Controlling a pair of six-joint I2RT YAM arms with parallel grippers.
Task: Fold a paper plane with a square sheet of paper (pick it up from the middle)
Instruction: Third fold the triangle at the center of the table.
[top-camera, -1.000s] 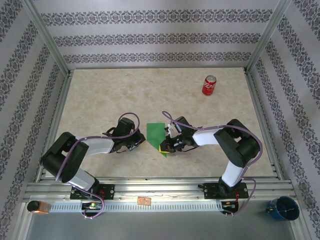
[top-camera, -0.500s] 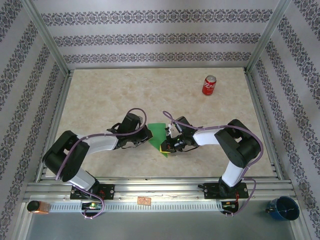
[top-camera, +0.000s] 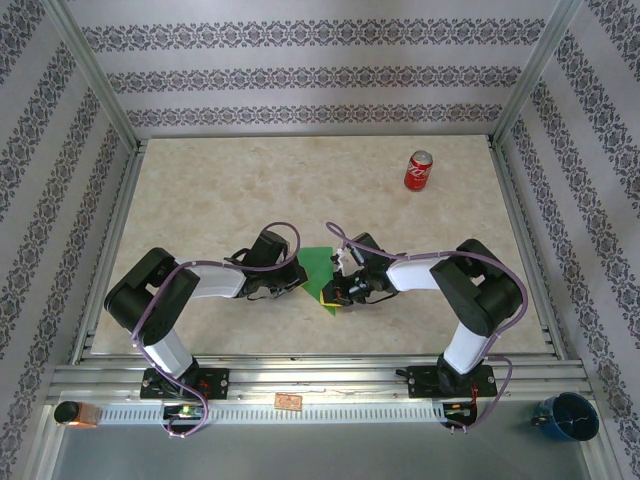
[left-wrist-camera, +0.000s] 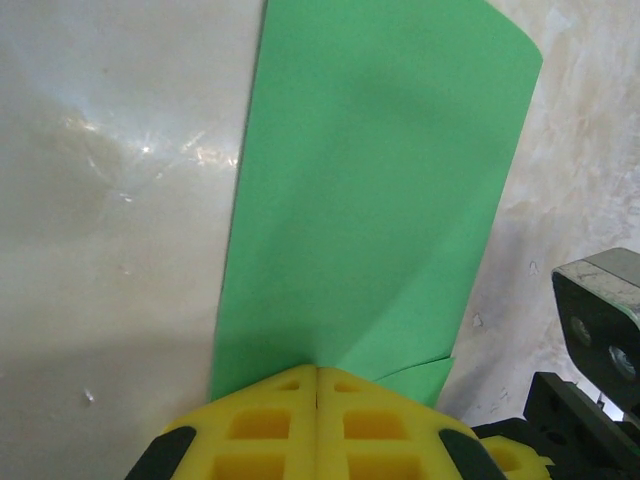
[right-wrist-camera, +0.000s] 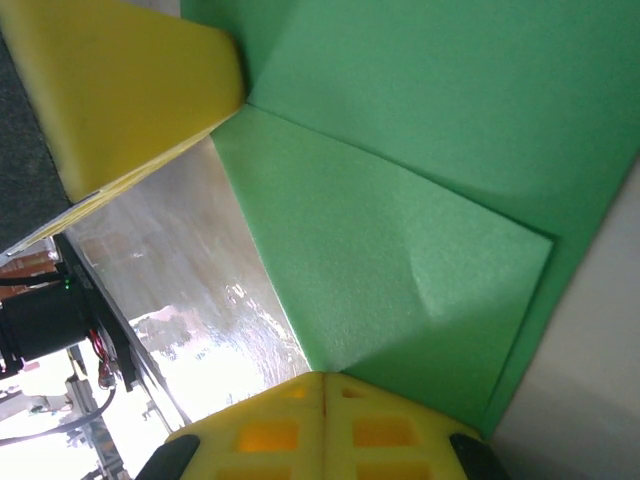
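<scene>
Bright green square sheet of paper (top-camera: 316, 266), part-folded, lies flat mid-way across the table (top-camera: 200, 200) with its long axis running near to far, the left gripper (left-wrist-camera: 317, 372) pressing closed jaws on its left edge and the right gripper (right-wrist-camera: 324, 378), jaws likewise closed, on its near right corner.

Green sheet of paper (top-camera: 316, 266): bright, plain, partly folded, one corner flap turned over, lying flat on the tabletop (top-camera: 220, 190).
</scene>
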